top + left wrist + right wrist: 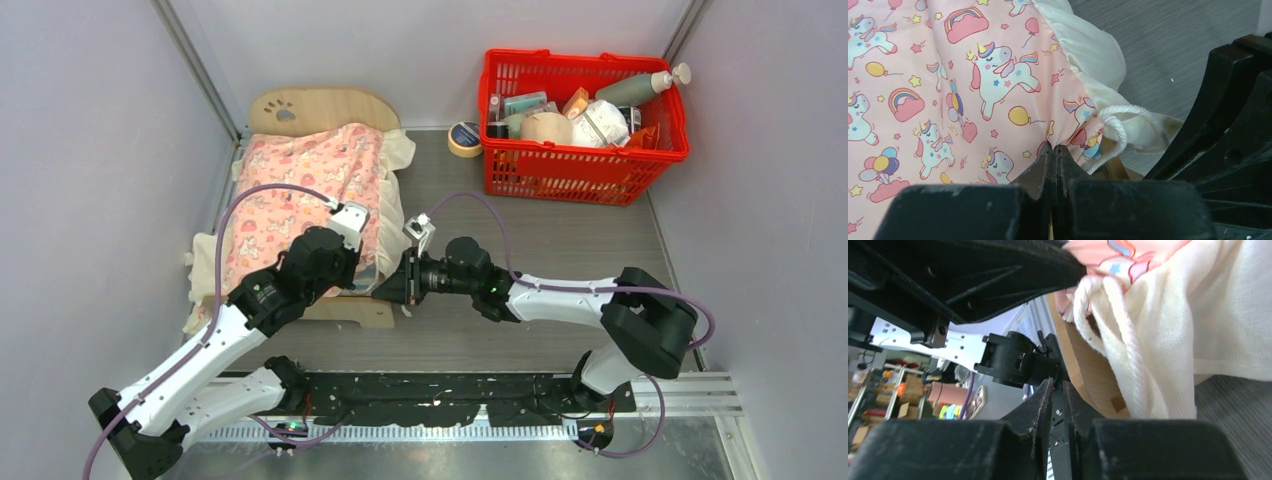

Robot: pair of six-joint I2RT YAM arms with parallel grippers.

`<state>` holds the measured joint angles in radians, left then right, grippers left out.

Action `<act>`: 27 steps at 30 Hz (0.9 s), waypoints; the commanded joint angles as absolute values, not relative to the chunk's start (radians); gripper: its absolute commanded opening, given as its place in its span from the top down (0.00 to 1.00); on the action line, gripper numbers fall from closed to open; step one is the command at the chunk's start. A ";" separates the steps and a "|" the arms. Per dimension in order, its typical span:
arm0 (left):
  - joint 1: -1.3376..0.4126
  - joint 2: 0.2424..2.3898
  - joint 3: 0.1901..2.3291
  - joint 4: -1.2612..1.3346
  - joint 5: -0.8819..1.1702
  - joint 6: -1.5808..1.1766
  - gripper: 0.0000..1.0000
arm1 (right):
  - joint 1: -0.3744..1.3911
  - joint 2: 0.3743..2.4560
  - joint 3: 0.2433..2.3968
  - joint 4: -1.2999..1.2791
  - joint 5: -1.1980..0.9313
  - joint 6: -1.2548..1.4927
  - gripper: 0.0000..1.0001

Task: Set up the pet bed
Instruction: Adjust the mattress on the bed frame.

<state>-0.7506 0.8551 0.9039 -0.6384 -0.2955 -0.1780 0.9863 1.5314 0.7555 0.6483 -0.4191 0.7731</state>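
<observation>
The pet bed (322, 108) stands at the left, its arched plywood headboard with the paw cutout showing; its mattress is hidden under a pink unicorn blanket (300, 185) with a cream frill. My left gripper (1054, 148) is shut on a pinch of the blanket (973, 100) near its foot-end right corner, beside a white cord loop (1118, 131). My right gripper (1058, 385) sits just right of that corner by the wooden footboard (1088, 365). Its jaws stand a narrow slit apart with nothing between them. The frill (1173, 325) hangs above and to its right.
A red basket (585, 172) full of bottles and packets stands at the back right, with a roll of tape (465, 138) just left of it. Grey walls close in on both sides. The two wrists are very close together at the bed's foot (352, 312).
</observation>
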 commanded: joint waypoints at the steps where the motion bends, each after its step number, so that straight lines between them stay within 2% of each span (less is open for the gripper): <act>1: -0.749 0.854 0.876 -0.625 -0.232 -0.142 1.00 | 0.991 1.426 0.791 0.491 -0.303 0.672 0.78; 8: -0.749 0.826 0.820 -0.678 -0.256 -0.090 1.00 | 0.991 1.339 0.779 0.309 -0.213 0.583 0.71; 15: -0.749 0.863 0.845 -0.780 -0.223 -0.106 1.00 | 0.991 1.280 0.720 0.224 -0.117 0.519 0.58; 16: -0.749 0.868 0.856 -0.797 -0.224 -0.110 0.97 | 0.991 1.279 0.706 0.224 -0.115 0.519 0.57; 20: -0.749 0.885 0.917 -0.870 -0.268 -0.135 0.63 | 0.992 1.260 0.653 0.257 -0.128 0.522 0.54; 22: -0.748 0.887 0.971 -0.908 -0.317 -0.149 0.54 | 0.992 1.245 0.621 0.303 -0.135 0.511 0.50; 24: -0.747 0.878 1.026 -0.937 -0.380 -0.185 0.35 | 0.992 1.236 0.601 0.348 -0.143 0.488 0.45; 27: -0.729 0.869 1.094 -1.002 -0.485 -0.290 0.28 | 0.989 1.236 0.601 0.367 -0.116 0.476 0.39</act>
<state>-0.7494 0.8925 0.9871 -0.8982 -0.3302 -0.1753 0.9867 1.2736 0.5938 0.2710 -0.1497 0.5156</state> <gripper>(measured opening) 0.690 0.585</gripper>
